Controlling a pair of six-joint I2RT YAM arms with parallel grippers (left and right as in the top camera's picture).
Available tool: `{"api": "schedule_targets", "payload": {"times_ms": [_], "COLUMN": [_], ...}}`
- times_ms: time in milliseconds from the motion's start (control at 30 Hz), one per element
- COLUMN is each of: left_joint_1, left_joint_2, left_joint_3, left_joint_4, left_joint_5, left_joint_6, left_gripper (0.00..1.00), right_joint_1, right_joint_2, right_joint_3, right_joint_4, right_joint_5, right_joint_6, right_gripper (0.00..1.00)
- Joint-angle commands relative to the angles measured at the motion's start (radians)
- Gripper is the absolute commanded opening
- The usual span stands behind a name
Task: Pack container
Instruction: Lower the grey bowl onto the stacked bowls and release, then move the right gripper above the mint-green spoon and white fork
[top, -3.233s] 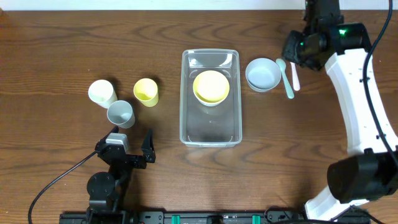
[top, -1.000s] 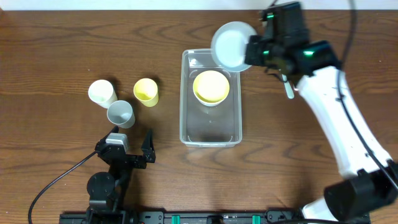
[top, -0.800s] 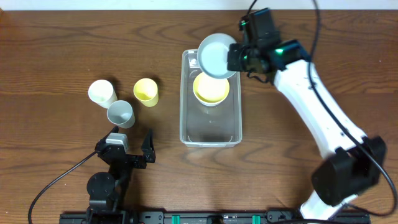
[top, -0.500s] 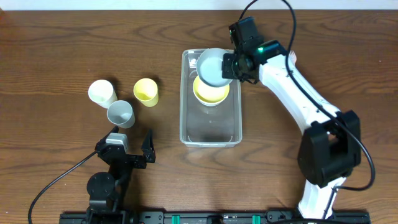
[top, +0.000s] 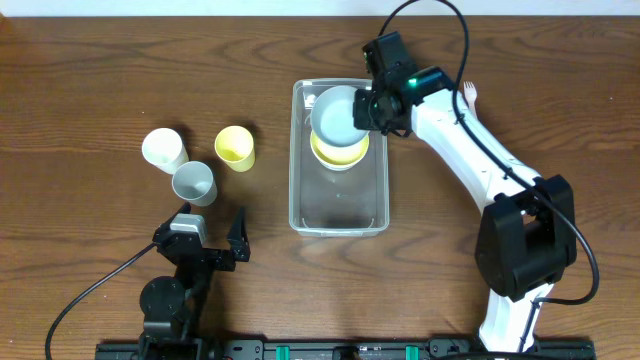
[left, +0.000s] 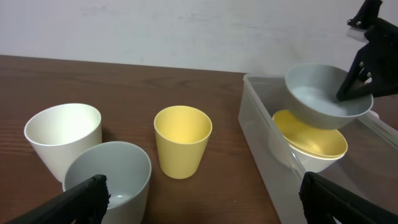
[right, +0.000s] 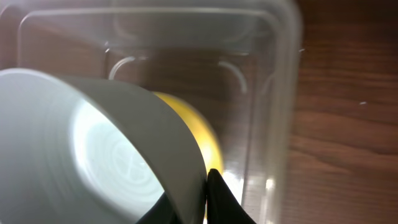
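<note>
The clear container (top: 338, 205) stands mid-table and holds a yellow bowl (top: 340, 152). My right gripper (top: 366, 108) is shut on the rim of a pale grey-blue bowl (top: 334, 114), held just above the yellow bowl inside the container's far end. The right wrist view shows the grey bowl (right: 106, 155) pinched at my right gripper (right: 202, 190), the yellow bowl (right: 196, 134) beneath and the container wall (right: 280, 93) beside. The left wrist view shows the same bowls (left: 323, 96) over the container (left: 261, 143). My left gripper (top: 210, 240) is open near the front edge.
Three cups stand left of the container: white (top: 163, 149), grey (top: 194, 183), yellow (top: 234, 147). A utensil end (top: 469, 92) shows behind the right arm. The left wrist view shows the cups close ahead (left: 182, 140).
My right gripper picked up the grey-blue bowl from right of the container, carried it left over the rim and lowered it toward the yellow bowl. The left arm has not moved.
</note>
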Motion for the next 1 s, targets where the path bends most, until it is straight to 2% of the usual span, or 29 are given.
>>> {"api": "schedule_targets", "payload": {"times_ms": [0, 333, 467, 533, 800, 967], "left_joint_1": [0.002, 0.002, 0.002, 0.002, 0.002, 0.002], "left_joint_2": [-0.006, -0.006, -0.006, -0.006, -0.006, -0.006], "left_joint_3": [-0.029, -0.029, -0.029, -0.029, -0.029, -0.029], "left_joint_4": [-0.009, -0.009, -0.009, -0.009, -0.009, -0.009], "left_joint_5": [-0.006, -0.006, -0.006, -0.006, -0.006, -0.006], "left_joint_6": [0.013, 0.013, 0.013, 0.013, 0.013, 0.013], "left_gripper": [0.98, 0.98, 0.98, 0.98, 0.98, 0.98], "right_joint_1": [0.027, 0.039, 0.037, 0.035, -0.005, -0.084], "right_joint_2": [-0.001, -0.001, -0.001, -0.002, -0.008, -0.008], "right_joint_3": [0.003, 0.003, 0.004, 0.019, 0.238, 0.323], "right_joint_4": [-0.008, -0.034, -0.039, -0.056, -0.286, -0.401], "right_joint_5": [-0.007, -0.006, -0.004, -0.004, 0.047, 0.108], "right_joint_6": [-0.001, -0.008, -0.017, -0.029, -0.053, -0.053], "right_gripper": [0.12, 0.16, 0.30, 0.33, 0.34, 0.37]}}
